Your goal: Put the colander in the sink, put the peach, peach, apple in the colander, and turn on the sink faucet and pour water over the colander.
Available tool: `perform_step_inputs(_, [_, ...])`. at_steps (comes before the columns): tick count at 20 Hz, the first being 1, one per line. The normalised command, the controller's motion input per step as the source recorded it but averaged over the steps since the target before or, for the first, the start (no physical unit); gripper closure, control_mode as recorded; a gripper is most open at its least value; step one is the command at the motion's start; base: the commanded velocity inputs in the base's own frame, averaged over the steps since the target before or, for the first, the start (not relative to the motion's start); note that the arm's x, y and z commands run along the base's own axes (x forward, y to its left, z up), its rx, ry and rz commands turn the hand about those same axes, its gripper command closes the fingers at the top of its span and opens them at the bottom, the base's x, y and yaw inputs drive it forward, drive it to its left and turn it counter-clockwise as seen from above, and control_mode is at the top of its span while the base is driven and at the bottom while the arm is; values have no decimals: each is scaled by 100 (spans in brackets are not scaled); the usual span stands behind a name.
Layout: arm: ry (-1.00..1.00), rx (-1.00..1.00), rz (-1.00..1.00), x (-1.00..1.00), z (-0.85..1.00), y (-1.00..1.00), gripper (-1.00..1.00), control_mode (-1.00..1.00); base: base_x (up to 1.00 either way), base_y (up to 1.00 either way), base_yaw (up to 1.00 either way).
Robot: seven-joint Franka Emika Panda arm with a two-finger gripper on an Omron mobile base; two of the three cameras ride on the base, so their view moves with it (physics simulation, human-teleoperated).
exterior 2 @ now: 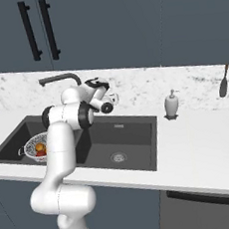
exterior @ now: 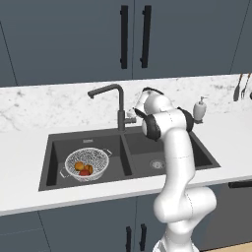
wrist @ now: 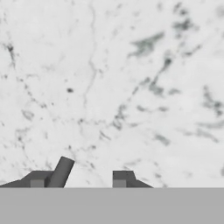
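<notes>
With the colander (exterior: 86,164) sitting fruit-filled in the left basin of the sink (exterior: 194,150), the gripper (wrist: 89,175) (jaws apart, holding nothing) is hovering by the sink faucet (exterior: 119,106), needing its side lever nudged.

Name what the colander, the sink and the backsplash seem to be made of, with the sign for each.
Colander: silver wire mesh, see-through weave. Sink: matte dark grey, perhaps composite; no shine. Backsplash: white marble-look stone, grey veins.
</notes>
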Motion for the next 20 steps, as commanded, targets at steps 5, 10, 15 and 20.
perform_step_inputs(5, [0,0,-2,19,-26,-80,100,-100,0,0,0])
perform_step_inputs(10, [0,0,-6,11,-26,-80,100,-100,0,0,0])
perform_step_inputs(15, [0,-1,-7,0,-30,-80,100,-100,0,0,0])
perform_step_inputs(20, [0,0,-8,0,-33,-84,100,-100,0,0,0])
